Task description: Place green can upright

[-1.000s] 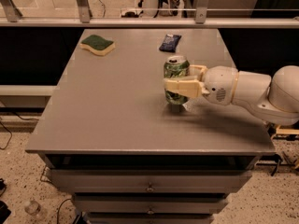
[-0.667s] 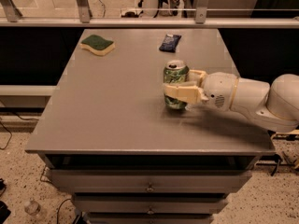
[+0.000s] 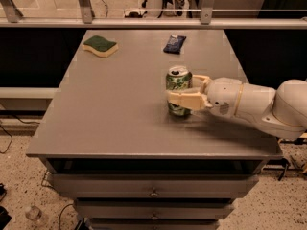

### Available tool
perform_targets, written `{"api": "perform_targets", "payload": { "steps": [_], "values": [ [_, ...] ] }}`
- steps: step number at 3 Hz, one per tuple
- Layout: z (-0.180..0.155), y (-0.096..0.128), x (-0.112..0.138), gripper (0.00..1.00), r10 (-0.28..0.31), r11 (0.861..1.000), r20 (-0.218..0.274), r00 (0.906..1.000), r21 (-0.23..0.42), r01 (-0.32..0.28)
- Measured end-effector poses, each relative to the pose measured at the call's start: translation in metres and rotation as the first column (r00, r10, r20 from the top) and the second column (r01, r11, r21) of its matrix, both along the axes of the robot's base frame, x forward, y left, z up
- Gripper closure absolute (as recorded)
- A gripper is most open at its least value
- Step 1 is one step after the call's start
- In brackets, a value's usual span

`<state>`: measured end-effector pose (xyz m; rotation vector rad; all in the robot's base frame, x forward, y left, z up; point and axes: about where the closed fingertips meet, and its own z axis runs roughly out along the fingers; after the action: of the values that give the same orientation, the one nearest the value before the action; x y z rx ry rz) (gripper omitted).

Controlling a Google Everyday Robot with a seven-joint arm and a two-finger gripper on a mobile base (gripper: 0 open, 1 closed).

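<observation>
Green can [image 3: 177, 80] stands upright, right of centre on the worktop [image 3: 120, 109], a bit toward the near edge. Long axis vertical, silver top with pull tab up. Base looks down on the surface or just off it; can't tell for sure.

Hand [image 3: 181, 88] comes in from the right and is open around the can at mid-body. One finger crosses the near side, the other runs behind on the far side. So the can sits between the fingers at the hand's left tip, and the white arm [image 3: 259, 104] trails off right.

Judgement: the can is already vertical, so what's left is a straight pull-back to the right without tipping it.

Sponge [image 3: 100, 46] is far left and blue packet [image 3: 173, 43] is at the far edge; both well apart from the can.
</observation>
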<state>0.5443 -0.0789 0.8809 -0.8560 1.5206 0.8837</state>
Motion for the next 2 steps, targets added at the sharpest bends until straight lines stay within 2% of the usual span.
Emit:
{"api": "perform_targets", "payload": {
  "steps": [2],
  "values": [
    [0.0011,0.0049,-0.0006,0.14,0.009,1.0,0.002,1.0,-0.001,-0.009]
  ]
}}
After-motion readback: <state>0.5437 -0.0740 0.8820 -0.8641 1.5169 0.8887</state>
